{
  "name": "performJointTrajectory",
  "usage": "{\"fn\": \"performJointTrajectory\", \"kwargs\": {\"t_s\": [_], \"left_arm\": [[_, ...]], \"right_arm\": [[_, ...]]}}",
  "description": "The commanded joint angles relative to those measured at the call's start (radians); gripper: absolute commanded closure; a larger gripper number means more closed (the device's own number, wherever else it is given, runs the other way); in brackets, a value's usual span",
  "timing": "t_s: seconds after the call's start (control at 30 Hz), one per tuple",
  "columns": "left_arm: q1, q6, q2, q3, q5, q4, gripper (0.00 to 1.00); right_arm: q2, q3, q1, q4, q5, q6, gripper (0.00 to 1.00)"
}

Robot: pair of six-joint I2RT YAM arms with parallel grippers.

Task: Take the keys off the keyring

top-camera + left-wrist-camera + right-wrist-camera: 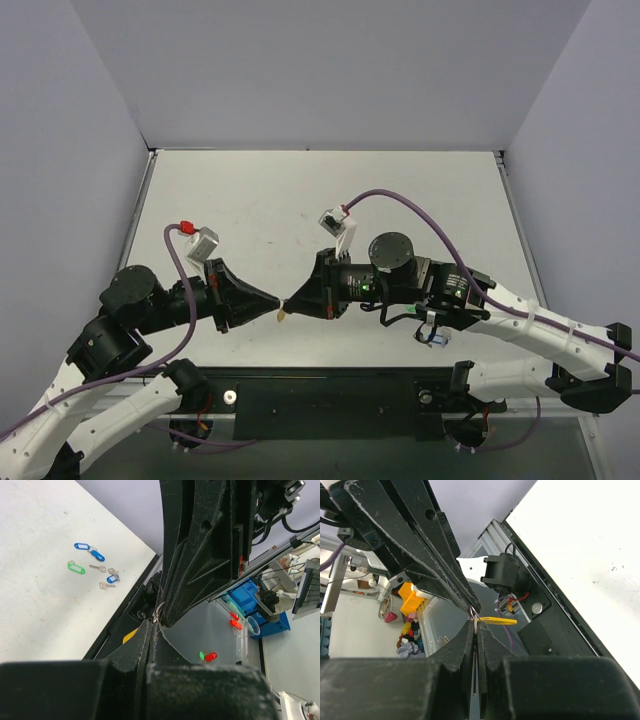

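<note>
My two grippers meet tip to tip above the table's near middle. The left gripper (277, 309) (152, 625) is shut, with the thin silver keyring (158, 614) at its tips. Facing it, the right gripper (290, 305) (476, 623) is shut on a thin silver metal piece seen edge-on, which looks like the blade of the yellow-capped key. The yellow cap (499, 621) (281, 316) (129, 636) sticks out sideways at the junction. In the right wrist view the left gripper's fingers (435, 555) come down from the upper left. Wire loops show between the two sets of tips.
Loose keys lie on the white table: blue tags (81, 546) (97, 555), a green tag (76, 568) and bare silver keys (106, 585). A blue speck (432, 338) shows under the right arm. The black base plate (320, 390) runs along the near edge.
</note>
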Motion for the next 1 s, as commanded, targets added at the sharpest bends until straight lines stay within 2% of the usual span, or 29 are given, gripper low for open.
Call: {"fn": "performJointTrajectory", "kwargs": {"t_s": [0.0,0.27,0.7,0.97], "left_arm": [[-0.003,0.028,0.037,0.027,0.053,-0.037,1.0],[-0.003,0.068,0.05,0.047,0.053,-0.09,1.0],[-0.003,0.185,0.117,0.125,0.015,-0.238,1.0],[-0.003,0.249,0.154,0.163,0.061,-0.293,1.0]], "right_arm": [[0.026,0.054,0.006,0.068,-0.005,-0.013,1.0],[0.046,0.062,0.004,0.072,-0.011,-0.004,1.0],[0.132,0.177,0.004,-0.077,0.032,-0.041,1.0],[0.176,0.232,0.006,-0.13,-0.001,-0.081,1.0]]}}
